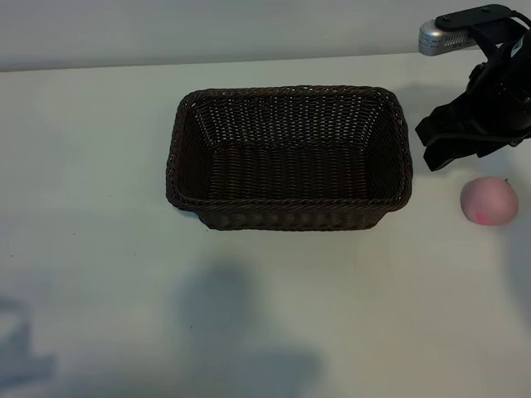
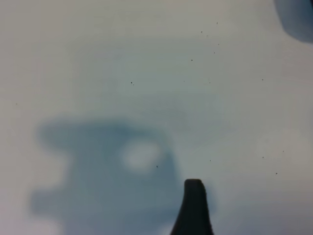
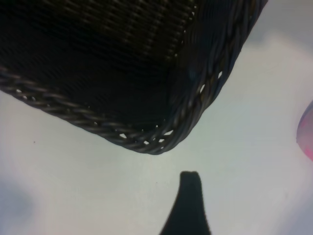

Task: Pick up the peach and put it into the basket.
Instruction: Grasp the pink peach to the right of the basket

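The peach (image 1: 489, 201), a small pale-pink ball with a deeper pink blotch, lies on the white table to the right of the basket (image 1: 290, 203). The basket is large, dark-brown wicker, and nothing lies in it. My right gripper (image 1: 430, 145) hovers just behind the peach, near the basket's right end, open with nothing between its fingers. The right wrist view shows one dark fingertip (image 3: 190, 188), a corner of the basket (image 3: 146, 142) and a sliver of the peach (image 3: 308, 132). My left gripper shows only as one fingertip (image 2: 194, 196) over bare table, holding nothing.
The white table (image 1: 99, 207) stretches wide on the left and in front of the basket. Soft shadows fall on it in front (image 1: 224, 323) and at the near-left corner (image 1: 21, 348). A silver camera mount (image 1: 440, 37) sits on the right arm.
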### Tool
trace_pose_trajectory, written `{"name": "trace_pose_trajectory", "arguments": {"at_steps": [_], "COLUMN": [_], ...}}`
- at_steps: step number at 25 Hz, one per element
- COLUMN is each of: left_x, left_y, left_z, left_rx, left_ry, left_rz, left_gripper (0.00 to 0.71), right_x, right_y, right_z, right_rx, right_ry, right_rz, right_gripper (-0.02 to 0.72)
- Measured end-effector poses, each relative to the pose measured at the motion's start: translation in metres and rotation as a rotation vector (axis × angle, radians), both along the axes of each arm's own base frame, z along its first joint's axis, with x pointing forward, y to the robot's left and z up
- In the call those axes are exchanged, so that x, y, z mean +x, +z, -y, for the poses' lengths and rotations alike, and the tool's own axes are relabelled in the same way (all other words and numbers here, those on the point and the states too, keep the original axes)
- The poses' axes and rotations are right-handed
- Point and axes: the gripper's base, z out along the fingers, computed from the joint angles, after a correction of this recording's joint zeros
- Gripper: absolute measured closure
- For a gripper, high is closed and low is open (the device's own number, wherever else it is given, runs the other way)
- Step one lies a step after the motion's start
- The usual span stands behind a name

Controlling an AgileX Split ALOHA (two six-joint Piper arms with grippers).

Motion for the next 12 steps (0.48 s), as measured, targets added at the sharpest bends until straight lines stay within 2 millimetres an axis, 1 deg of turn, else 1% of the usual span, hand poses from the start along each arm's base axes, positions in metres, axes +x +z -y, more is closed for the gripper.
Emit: {"name": "trace_pose_trajectory", "arguments": {"at_steps": [7, 12], "left_x": [-0.01, -0.025], "left_y": [0.0, 0.0], "left_z": [0.001, 0.001], "left_rx": [0.005, 0.008], "left_ry": [-0.056, -0.104], "left_rz": [0.065, 0.164], "left_gripper": [0.117, 0.117], "right_x": [0.0, 0.002], "right_y": [0.0, 0.0], "right_z": [0.0, 0.001], "right_rx": [0.0, -0.009], "right_ry": [0.0, -0.012], "right_rz": [0.005, 0.019], "right_gripper": [0.108, 0.108]}}
